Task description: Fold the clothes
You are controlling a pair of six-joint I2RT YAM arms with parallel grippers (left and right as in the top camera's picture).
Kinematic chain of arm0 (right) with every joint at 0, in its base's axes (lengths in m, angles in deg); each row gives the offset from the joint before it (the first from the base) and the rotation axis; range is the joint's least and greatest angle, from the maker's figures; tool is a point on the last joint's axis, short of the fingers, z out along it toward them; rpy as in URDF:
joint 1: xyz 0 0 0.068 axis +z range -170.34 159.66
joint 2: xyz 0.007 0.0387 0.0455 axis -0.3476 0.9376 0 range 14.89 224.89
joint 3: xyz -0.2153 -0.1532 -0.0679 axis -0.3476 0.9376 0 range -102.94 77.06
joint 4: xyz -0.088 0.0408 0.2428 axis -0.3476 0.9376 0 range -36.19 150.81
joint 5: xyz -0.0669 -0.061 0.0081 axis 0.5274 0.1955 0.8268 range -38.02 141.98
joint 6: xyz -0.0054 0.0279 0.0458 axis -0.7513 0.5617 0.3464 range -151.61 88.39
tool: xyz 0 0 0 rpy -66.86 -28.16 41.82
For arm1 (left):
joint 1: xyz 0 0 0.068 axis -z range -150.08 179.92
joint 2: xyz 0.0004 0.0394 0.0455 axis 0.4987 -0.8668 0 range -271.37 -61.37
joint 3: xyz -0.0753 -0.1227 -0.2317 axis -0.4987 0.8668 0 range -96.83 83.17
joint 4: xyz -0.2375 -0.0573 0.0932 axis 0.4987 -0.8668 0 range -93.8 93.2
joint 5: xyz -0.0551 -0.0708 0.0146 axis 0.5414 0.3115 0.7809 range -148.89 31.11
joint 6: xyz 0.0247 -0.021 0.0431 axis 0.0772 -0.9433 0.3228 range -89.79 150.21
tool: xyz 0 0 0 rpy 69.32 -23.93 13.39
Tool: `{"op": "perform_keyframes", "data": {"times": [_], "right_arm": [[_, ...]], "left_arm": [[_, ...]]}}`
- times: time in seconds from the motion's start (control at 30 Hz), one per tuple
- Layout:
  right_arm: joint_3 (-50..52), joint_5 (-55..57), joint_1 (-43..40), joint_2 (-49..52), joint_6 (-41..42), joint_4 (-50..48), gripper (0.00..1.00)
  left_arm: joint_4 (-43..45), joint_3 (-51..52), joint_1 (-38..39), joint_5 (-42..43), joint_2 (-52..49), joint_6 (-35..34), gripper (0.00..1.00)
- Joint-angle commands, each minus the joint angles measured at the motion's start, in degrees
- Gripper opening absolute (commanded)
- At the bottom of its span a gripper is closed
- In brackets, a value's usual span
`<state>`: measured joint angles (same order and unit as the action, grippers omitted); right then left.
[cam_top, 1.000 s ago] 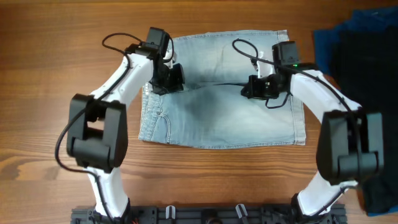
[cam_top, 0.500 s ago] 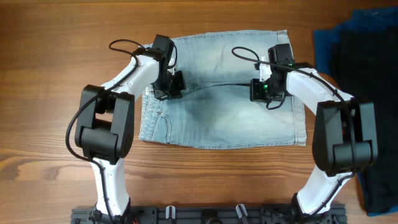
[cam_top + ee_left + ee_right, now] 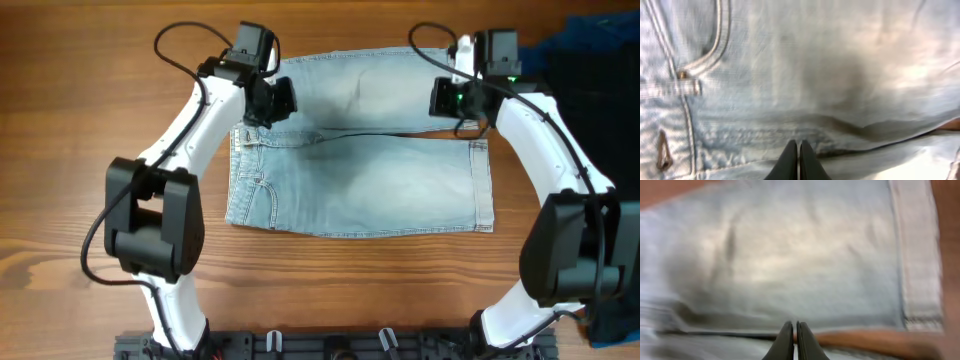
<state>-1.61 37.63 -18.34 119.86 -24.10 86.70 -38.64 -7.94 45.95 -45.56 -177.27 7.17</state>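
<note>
The light blue denim shorts (image 3: 360, 190) lie flat on the wooden table, waistband to the left and cuffed hems to the right. A dark crease runs across the middle between the two legs. My left gripper (image 3: 270, 101) is shut over the far leg near the waistband. In the left wrist view its closed tips (image 3: 799, 146) sit well above the denim (image 3: 815, 65) by the middle crease. My right gripper (image 3: 449, 98) is shut over the far leg near the hem. Its closed tips (image 3: 791, 326) hover over the strip of table between the legs (image 3: 805, 255). No cloth shows between either pair of jaws.
A dark blue cloth (image 3: 592, 40) and a black garment (image 3: 600, 150) lie at the right edge of the table, close to the right arm. Bare wood (image 3: 80, 150) surrounds the shorts on the left and front.
Both grippers have moved from the middle crease toward the far edge of the shorts. The right one has also shifted outward toward the hem. A gap of table now shows between the legs at the right.
</note>
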Motion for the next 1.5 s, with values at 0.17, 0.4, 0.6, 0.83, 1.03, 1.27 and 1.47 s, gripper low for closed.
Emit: {"op": "perform_keyframes", "data": {"times": [0.17, 0.4, 0.6, 0.83, 1.03, 1.27, 1.47], "right_arm": [[1.4, -4.7, 0.3, 10.2, 1.5, -5.6, 0.04], [1.4, 6.1, 0.3, 15.1, 1.5, -1.6, 0.04], [1.4, 8.8, 0.3, 15.1, 1.6, 5.4, 0.04], [0.9, 0.1, 0.3, 14.1, 1.9, 5.7, 0.04], [-3.8, 0.2, -0.6, 10.9, 1.4, 2.3, 0.06], [-14.5, 4.0, -4.1, -0.5, 1.6, 20.5, 0.20], [-14.4, 14.1, -6.2, -11.3, 13.9, 41.4, 0.31]], "left_arm": [[5.5, -0.3, 2.5, -0.4, -6.2, -0.3, 0.04], [3.1, -0.3, 2.4, -8.1, -9.7, 0.3, 0.04], [2.5, -0.3, 2.1, -14.7, -9.7, 2.0, 0.04], [5.7, -0.3, 0.1, -15.6, -9.7, 6.8, 0.04], [9.0, -0.7, -1.4, -15.3, -3.8, 6.8, 0.04], [2.2, -1.3, -2.4, -15.5, 17.9, 2.1, 0.04], [-20.1, -1.2, -2.8, -14.9, 29.0, -0.9, 0.65]]}}
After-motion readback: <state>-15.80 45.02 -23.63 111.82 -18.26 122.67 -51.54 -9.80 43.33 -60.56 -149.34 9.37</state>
